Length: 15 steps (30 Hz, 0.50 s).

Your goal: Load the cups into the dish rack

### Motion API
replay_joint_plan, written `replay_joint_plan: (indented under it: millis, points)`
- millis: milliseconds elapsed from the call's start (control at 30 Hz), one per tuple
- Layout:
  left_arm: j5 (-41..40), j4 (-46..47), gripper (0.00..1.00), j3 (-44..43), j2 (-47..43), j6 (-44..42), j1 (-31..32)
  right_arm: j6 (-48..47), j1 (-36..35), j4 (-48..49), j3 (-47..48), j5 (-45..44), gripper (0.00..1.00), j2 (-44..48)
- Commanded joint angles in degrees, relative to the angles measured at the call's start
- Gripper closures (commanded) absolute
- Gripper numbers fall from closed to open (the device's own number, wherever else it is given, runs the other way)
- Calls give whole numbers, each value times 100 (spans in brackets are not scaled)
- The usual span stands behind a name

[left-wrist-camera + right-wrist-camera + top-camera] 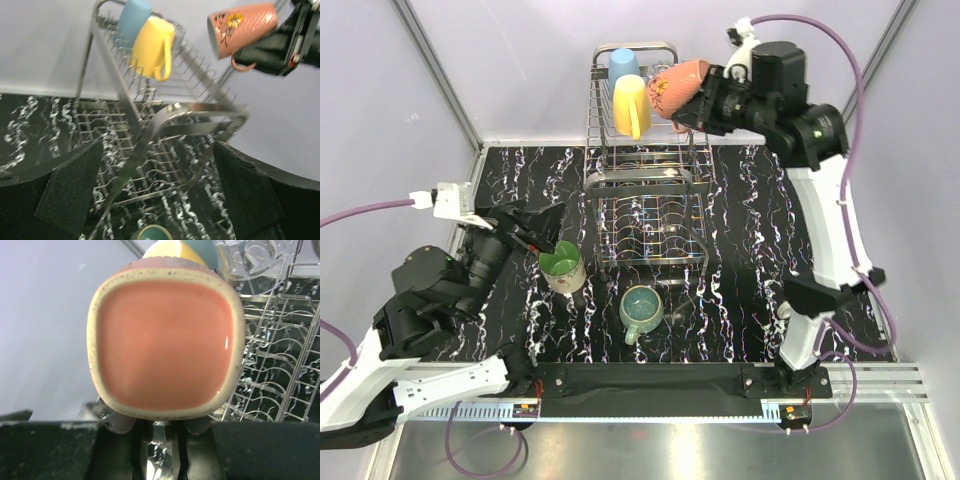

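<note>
Two cups on table near arms: teal mug [642,310], cream mug [561,266]. Left gripper [542,232] high above table, jaws wide, probably ready for next pick. Rack [638,178] mid-table. Upper shelf: yellow mug [631,105], blue tumbler [623,64], tipped, likely to drain. Right gripper [705,100] clamps pink mug [678,85] sideways over shelf's right edge, likely for placing.

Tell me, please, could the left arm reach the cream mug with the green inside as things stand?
Probably yes: its open end effector is high above the cream mug, with nothing visible between them.
</note>
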State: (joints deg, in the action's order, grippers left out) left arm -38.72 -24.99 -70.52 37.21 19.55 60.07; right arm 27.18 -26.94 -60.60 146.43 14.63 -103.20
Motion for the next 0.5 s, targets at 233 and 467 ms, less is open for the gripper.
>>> replay_joint_plan:
  millis: [233,467]
  points:
    - [-637,-577,1,249,-249,-21,13,-520,-900,-207,193,-2359,100,-455]
    - [-690,-638,1,486,-531,-13,13,-723,-1173,-259,377,-2920,100,-798]
